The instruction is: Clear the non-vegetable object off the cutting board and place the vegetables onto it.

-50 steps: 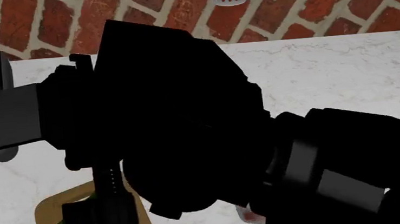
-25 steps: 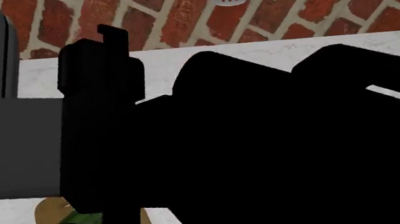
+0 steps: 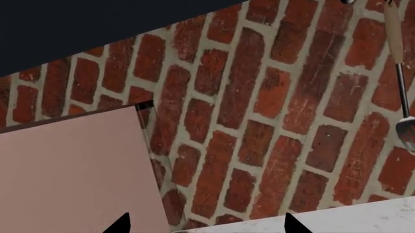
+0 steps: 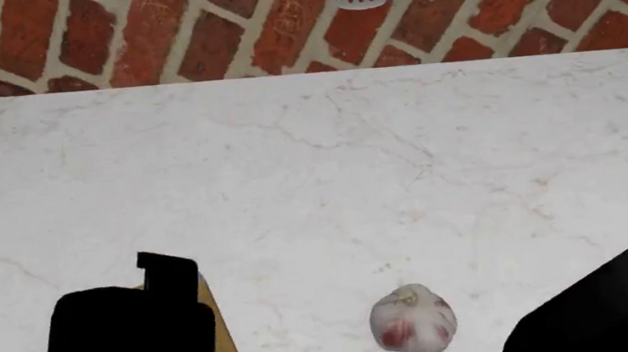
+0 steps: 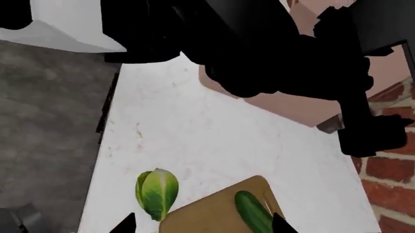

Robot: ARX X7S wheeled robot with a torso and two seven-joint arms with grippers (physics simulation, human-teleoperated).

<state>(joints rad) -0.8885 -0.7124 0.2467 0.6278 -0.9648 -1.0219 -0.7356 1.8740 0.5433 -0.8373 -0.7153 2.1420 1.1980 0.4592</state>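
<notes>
Blotchy whitish garlic bulb [image 4: 414, 320] sits off-board on my marble bench [image 4: 381, 161]; dark-green cucumber [image 5: 253, 212] lies on the wooden board [image 5: 207, 213], leafy green [image 5: 157, 192] at nine o'clock; both fingers released, empty.

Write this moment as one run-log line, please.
garlic: on counter, off board | cucumber: on cutting board | leafy green: on counter beside board | both grippers: state not visible

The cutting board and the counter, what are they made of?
The cutting board looks like wood: light brown, matte, smooth. The counter looks like polished marble or a similar stone: white with thin grey veins. Both are simulator renders, so that is only how they look.
</notes>
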